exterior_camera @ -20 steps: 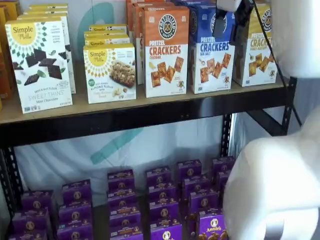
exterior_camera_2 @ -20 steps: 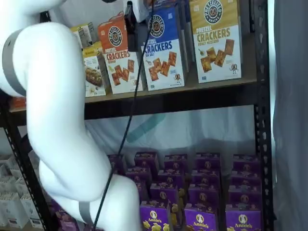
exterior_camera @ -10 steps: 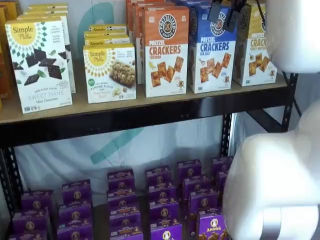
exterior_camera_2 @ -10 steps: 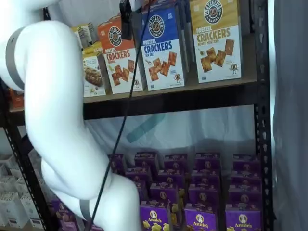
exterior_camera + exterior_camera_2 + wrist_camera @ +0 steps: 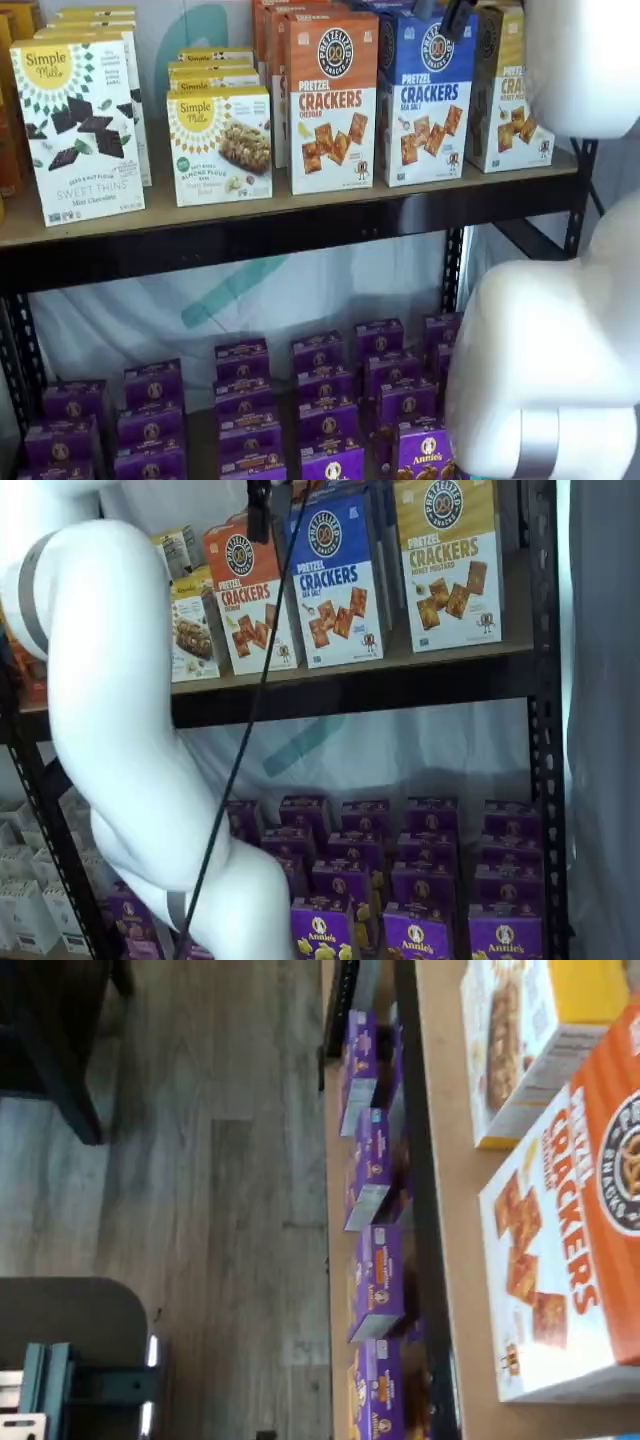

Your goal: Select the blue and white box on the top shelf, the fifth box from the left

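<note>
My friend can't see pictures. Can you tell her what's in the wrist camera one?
An orange and white cracker box stands on the tan top shelf, beside a yellow-topped snack box. Purple boxes line the shelf below, with grey wood floor beyond. The claw isn't in this picture.

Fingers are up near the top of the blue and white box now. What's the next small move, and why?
Probably ease the gripper down and in toward the blue and white box. In a shelf view only a black finger shows, hanging at the carton's upper edge beside the orange cheddar box; no grip on the box shows yet.
</note>
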Motion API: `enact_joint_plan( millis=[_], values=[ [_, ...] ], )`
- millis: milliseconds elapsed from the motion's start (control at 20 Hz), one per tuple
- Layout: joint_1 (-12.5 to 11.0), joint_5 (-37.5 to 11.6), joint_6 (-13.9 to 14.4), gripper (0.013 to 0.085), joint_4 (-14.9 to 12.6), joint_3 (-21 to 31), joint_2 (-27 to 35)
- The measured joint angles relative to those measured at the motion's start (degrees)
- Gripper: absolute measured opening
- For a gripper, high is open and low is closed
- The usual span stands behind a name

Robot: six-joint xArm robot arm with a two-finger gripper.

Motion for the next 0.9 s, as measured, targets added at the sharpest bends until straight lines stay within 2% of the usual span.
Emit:
enact_joint_plan(
  millis=[450, 900],
  values=[
    [-2.06, -1.48, -0.34, 0.085, 2.81, -2.24, 1.85],
    [-2.48, -4.68, -0.77, 0.085, 3.46, -4.71, 4.93]
  ],
)
